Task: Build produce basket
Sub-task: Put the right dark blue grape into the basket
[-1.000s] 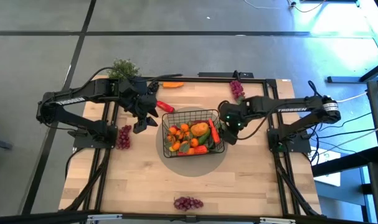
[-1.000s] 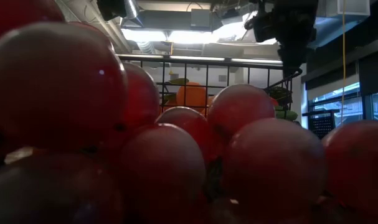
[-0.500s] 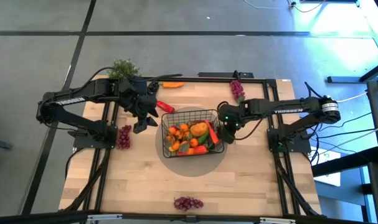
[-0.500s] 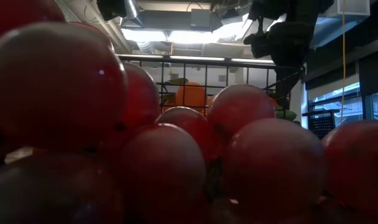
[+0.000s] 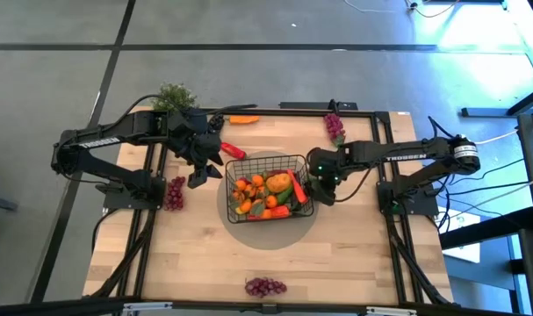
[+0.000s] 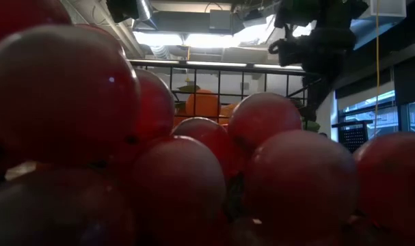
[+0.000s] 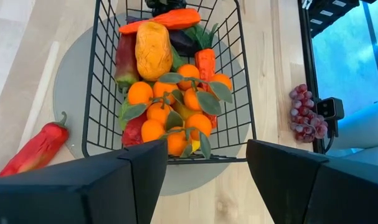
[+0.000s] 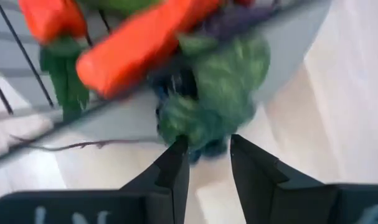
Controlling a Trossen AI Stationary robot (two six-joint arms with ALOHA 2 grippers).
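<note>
The basket (image 5: 267,189) sits at the middle of the bench (image 5: 205,254) on a round grey mat (image 5: 270,235), which puts it within reach of both arms. It is already well filled with oranges (image 7: 170,106), a carrot (image 7: 160,20), a yellowish piece (image 7: 153,50) and dark leafy bits.

The right hand (image 5: 320,180) is at the basket's 3 o'clock wall, low against the wire. Its wrist view shows the fingers (image 8: 176,168) a little apart around a green leafy tuft (image 8: 204,106) that pokes out through the mesh; probably it is nudging or pinching that piece inward, though whether it truly grips the tuft I cannot tell.

The left hand (image 5: 203,168) hangs at the basket's 10 o'clock, spread and empty, aimed down over the rim, likely waiting.

Loose items lie around: a red pepper (image 5: 232,150) at 11 o'clock, an orange piece (image 5: 242,119) at the far edge, and grape bunches at 9 (image 5: 174,193), 1 (image 5: 334,126) and 6 o'clock (image 5: 265,286).
</note>
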